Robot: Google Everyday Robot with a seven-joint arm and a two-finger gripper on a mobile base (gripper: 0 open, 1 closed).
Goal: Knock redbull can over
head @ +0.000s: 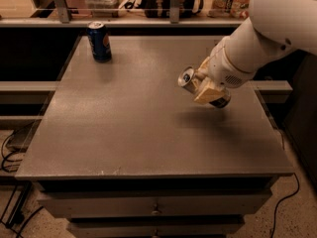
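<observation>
The redbull can (187, 78) is tipped far over to the left above the right half of the grey table (119, 133). Its silver top points left and its dark lower end (221, 102) sticks out to the lower right. My gripper (205, 87) is at the end of the white arm coming in from the upper right. Its tan fingers (208, 92) are opening around the can's middle and hide most of its body. A shadow lies on the table just under the can.
A wider dark blue can (99, 41) stands upright at the table's far left corner. A shelf with a rail and assorted items runs behind the table. Drawers sit below the front edge, and cables lie on the floor at left and right.
</observation>
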